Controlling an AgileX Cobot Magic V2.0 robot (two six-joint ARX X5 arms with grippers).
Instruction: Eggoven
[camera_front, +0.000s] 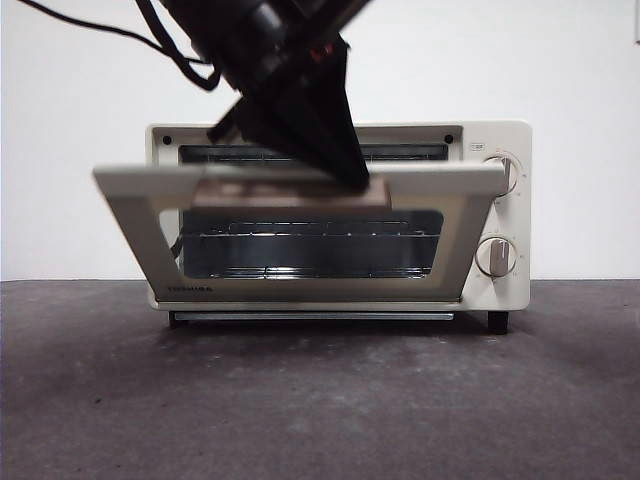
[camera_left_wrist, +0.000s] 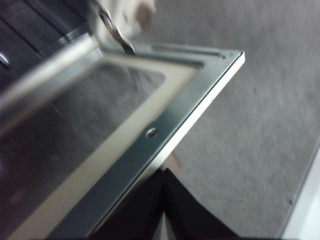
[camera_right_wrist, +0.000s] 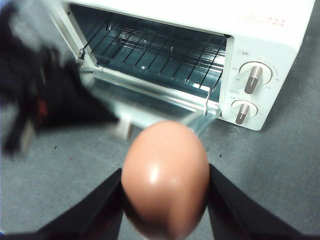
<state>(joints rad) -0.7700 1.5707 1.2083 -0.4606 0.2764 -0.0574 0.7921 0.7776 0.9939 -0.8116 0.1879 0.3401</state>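
The cream TOSHIBA toaster oven (camera_front: 505, 215) stands on the dark table with its glass door (camera_front: 130, 215) swung about halfway down. My left gripper (camera_front: 352, 178) reaches down from above and presses, shut and empty, on the beige door handle (camera_front: 290, 195). The left wrist view shows the door's inner frame (camera_left_wrist: 175, 120) close up, with the jaws together below it. My right gripper (camera_right_wrist: 165, 175) is shut on the reddish-brown egg (camera_right_wrist: 165, 180) and holds it in the air in front of the oven (camera_right_wrist: 270, 40). The egg and the right gripper are out of the front view.
The wire rack (camera_front: 310, 235) shows inside the oven cavity. Two round knobs (camera_front: 503, 172) (camera_front: 496, 256) sit on the oven's right panel. The left arm (camera_right_wrist: 50, 100) shows dark and blurred beside the door in the right wrist view. Grey table (camera_front: 320, 400) lies in front.
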